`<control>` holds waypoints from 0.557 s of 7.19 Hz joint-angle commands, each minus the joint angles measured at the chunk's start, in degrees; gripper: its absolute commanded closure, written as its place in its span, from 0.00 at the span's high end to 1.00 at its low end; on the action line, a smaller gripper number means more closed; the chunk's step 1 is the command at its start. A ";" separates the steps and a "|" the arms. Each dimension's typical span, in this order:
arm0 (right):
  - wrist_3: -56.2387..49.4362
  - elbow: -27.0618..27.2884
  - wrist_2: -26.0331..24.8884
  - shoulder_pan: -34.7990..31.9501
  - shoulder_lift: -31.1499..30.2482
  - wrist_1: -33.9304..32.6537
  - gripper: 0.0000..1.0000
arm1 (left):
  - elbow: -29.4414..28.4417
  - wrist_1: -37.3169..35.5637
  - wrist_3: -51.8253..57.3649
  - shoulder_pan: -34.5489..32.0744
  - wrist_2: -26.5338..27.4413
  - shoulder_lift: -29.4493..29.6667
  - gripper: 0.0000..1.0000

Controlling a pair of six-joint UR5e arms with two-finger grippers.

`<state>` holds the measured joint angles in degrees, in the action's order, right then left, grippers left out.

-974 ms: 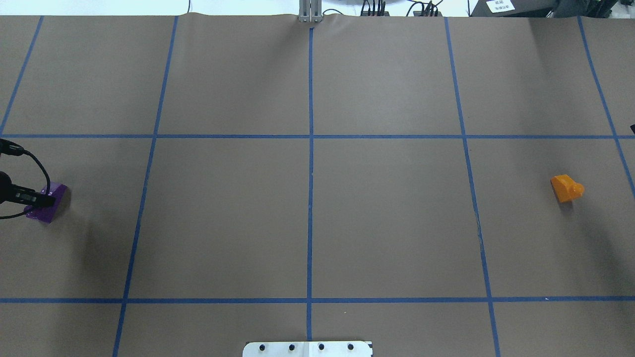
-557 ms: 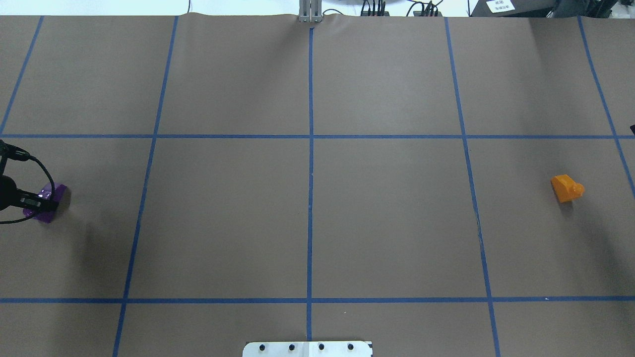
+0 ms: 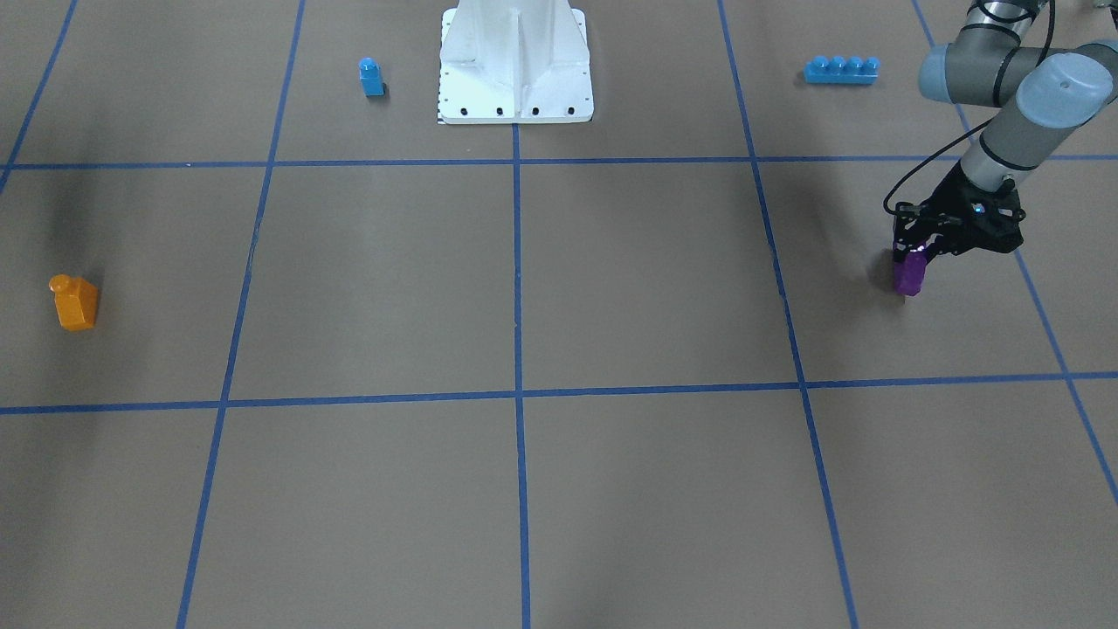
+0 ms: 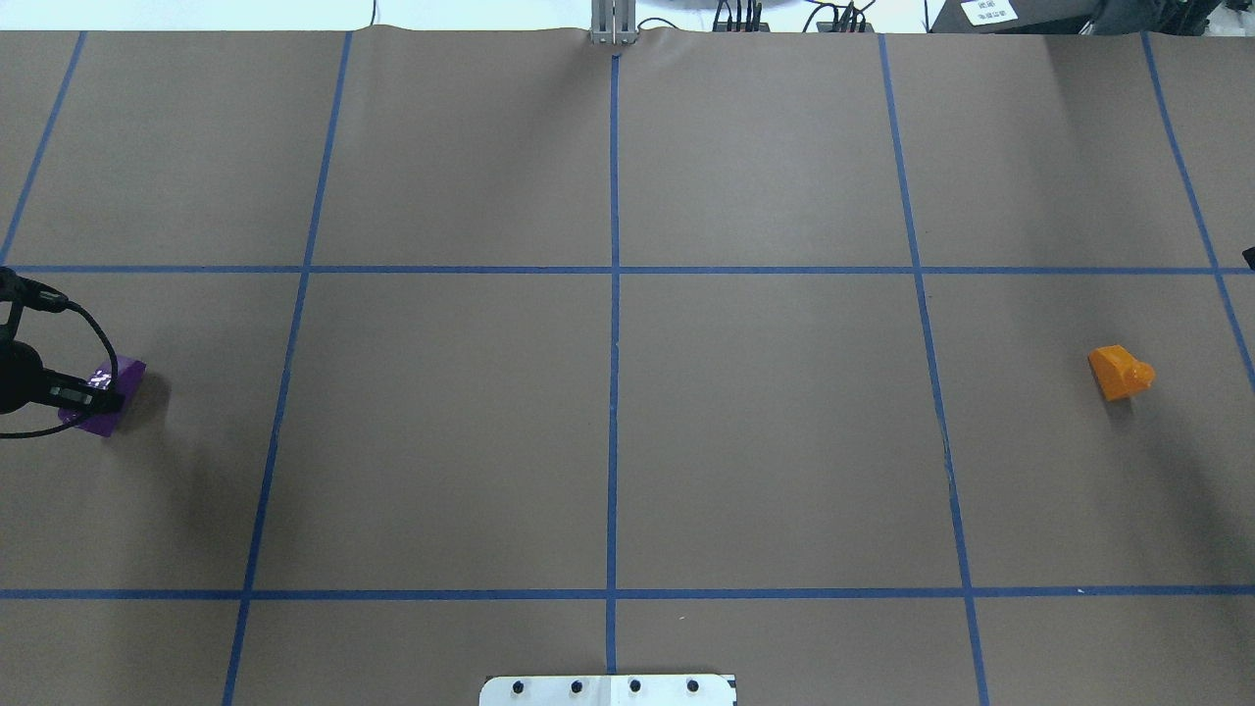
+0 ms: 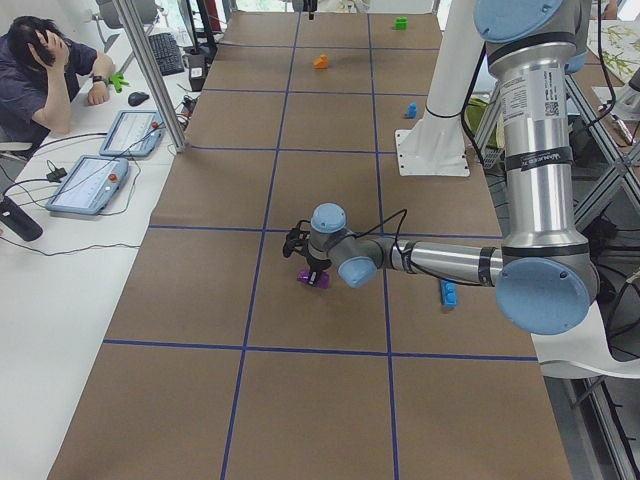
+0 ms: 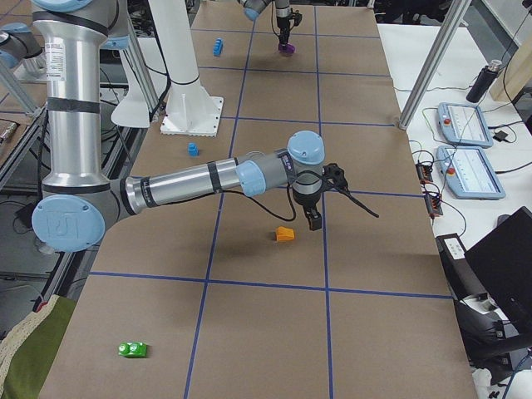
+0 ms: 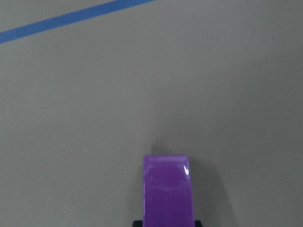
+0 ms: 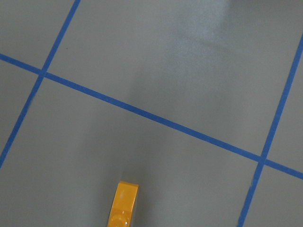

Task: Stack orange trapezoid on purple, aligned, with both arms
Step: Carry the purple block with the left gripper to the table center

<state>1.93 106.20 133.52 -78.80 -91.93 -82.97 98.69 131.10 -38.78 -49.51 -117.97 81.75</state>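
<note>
The purple (image 3: 910,274) block is between the fingers of my left gripper (image 3: 917,255), which is shut on it at the table's left end. A shadow lies under it, but it is still on the paper. It fills the lower middle of the left wrist view as the purple (image 7: 168,190), and it shows overhead as the purple (image 4: 110,390). The orange trapezoid (image 4: 1119,373) lies alone on the paper at the right end, stud pointing sideways. My right gripper (image 6: 314,219) hovers just beside the orange trapezoid (image 6: 285,234); it is open.
A small blue single-stud block (image 3: 371,77) and a long blue brick (image 3: 841,69) lie near the white robot base (image 3: 515,87). A green block (image 6: 132,349) sits near the right end. A person (image 5: 40,60) sits at the side desk with tablets.
My left gripper has shifted a little toward the table's middle and away from the robot, moving the purple block with it. The orange trapezoid has not moved.
</note>
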 commanded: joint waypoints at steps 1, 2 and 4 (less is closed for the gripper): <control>0.09 -0.03 -0.01 0.22 0.00 0.00 1.00 | 7.71 -15.70 -5.30 0.46 -0.07 7.67 0.00; 0.09 -0.03 -0.01 0.31 0.09 0.00 1.00 | 7.57 -18.57 -12.65 4.38 0.28 14.43 0.00; 0.18 -0.03 -0.10 0.49 0.09 0.00 1.00 | 6.35 -35.18 -26.37 15.00 1.07 34.68 0.00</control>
<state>2.04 106.17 133.45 -78.42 -91.85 -82.97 105.66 106.99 -56.81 -40.64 -117.44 103.72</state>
